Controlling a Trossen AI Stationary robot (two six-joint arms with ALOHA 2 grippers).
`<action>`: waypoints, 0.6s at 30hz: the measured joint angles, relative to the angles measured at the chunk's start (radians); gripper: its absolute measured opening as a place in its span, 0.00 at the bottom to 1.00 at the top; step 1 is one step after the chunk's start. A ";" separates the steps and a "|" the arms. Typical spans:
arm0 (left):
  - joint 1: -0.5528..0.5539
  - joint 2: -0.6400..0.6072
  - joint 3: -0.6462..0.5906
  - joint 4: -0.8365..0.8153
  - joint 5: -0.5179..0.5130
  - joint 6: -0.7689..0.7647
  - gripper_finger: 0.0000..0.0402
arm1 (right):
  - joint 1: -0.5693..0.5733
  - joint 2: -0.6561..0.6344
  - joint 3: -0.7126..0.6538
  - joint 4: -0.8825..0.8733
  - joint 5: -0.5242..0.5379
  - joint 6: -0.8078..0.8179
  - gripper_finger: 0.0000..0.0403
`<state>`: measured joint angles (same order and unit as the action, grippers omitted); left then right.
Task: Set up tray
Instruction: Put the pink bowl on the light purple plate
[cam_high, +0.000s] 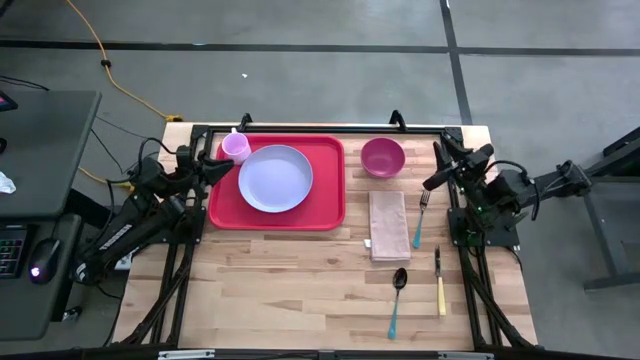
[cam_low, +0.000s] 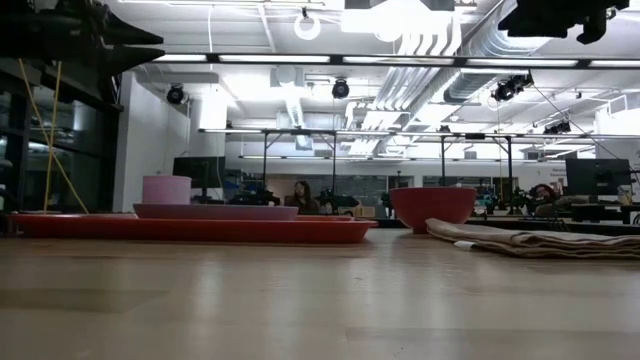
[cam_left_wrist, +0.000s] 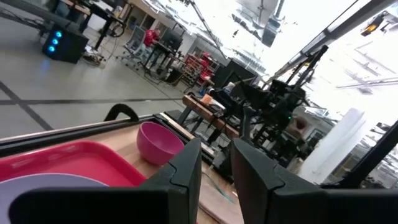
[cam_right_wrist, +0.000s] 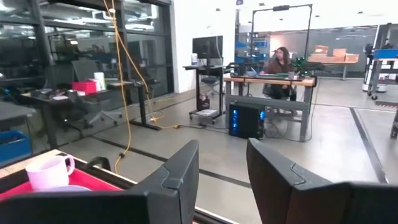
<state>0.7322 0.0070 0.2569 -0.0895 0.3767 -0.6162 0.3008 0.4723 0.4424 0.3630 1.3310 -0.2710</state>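
The red tray (cam_high: 325, 205) lies at the table's far left-centre. On it rest a lavender plate (cam_high: 275, 178) and, in its far left corner, a pink mug (cam_high: 236, 147). In the low view the tray (cam_low: 200, 229) carries the plate (cam_low: 215, 211) and mug (cam_low: 166, 189). My left gripper (cam_high: 222, 167) hovers open over the tray's left edge, raised above it. My right gripper (cam_high: 430, 183) hovers open at the table's right side, above the fork's (cam_high: 421, 222) far end. The left wrist view (cam_left_wrist: 216, 152) and the right wrist view (cam_right_wrist: 222, 152) both show a gap between the fingers.
A magenta bowl (cam_high: 382, 157) stands right of the tray. A folded beige napkin (cam_high: 388, 225) lies nearer, with the teal-handled fork beside it. A teal-handled spoon (cam_high: 397, 300) and a yellow-handled knife (cam_high: 439, 280) lie near the right front. Bare wood spans the table's near left.
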 joint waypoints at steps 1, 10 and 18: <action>0.000 0.000 0.000 -0.001 -0.003 0.005 0.29 | 0.000 0.006 0.002 0.000 0.008 0.000 0.28; 0.000 0.000 0.000 -0.028 -0.042 0.046 0.29 | 0.000 0.011 0.002 0.009 0.063 0.000 0.28; 0.000 0.000 0.001 -0.148 -0.138 0.141 0.29 | 0.000 0.011 0.002 0.012 0.077 -0.022 0.28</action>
<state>0.7322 0.0067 0.2577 -0.2377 0.2386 -0.4747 0.3008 0.4835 0.4446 0.3749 1.4076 -0.2928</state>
